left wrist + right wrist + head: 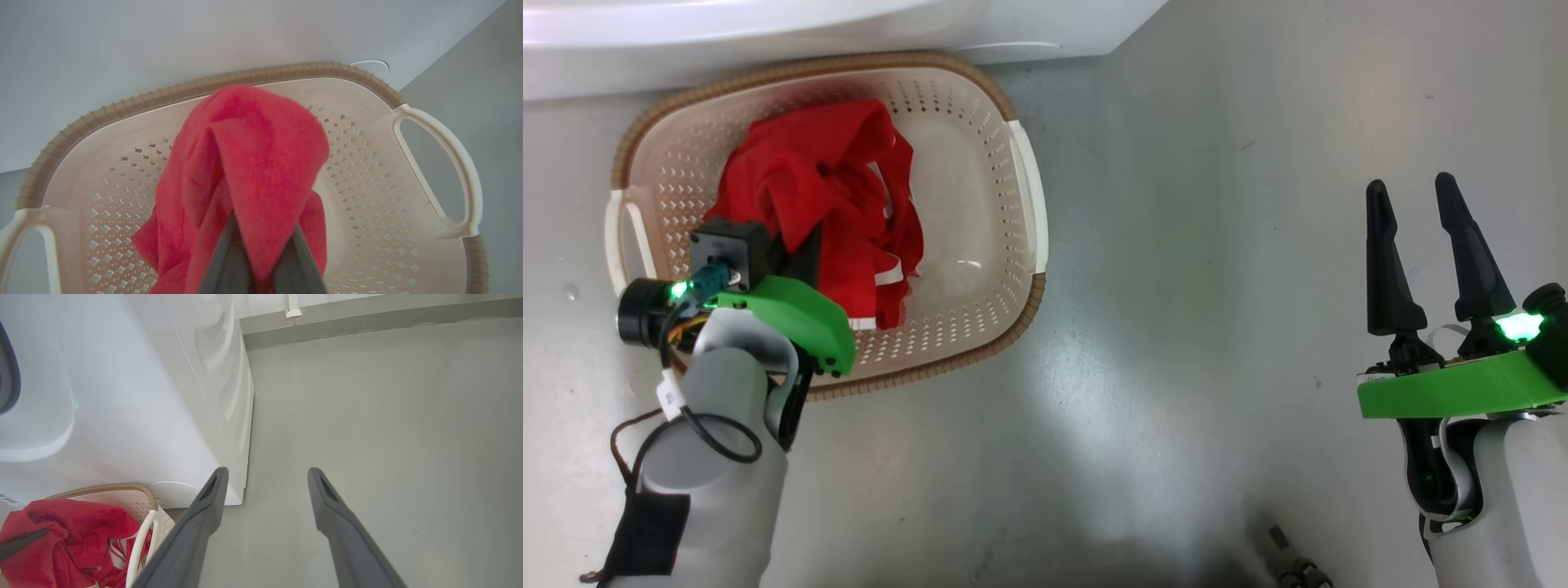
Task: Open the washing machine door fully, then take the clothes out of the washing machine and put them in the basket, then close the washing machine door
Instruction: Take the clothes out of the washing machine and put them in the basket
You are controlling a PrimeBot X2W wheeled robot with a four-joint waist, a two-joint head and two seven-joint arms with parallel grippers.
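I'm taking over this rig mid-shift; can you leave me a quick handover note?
Left gripper: fingers shut on the clothes, down in the basket.
Right gripper: open, empty, over the floor right of the basket.
The basket stands against the washing machine.
Done: clothes in the basket, not yet released.
Left: release, check the drum for more, close the door; neither can be judged here.

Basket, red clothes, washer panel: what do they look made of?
The basket looks like moulded plastic: matte cream, stiff walls, and neat rows of small holes. The clothes look like soft knit fabric: matte red, slightly fuzzy in the left wrist view, folding and draping freely, with white trim. The washing machine has a smooth, glossy white panel with soft reflections. Whether it is painted metal or plastic, I cannot tell.
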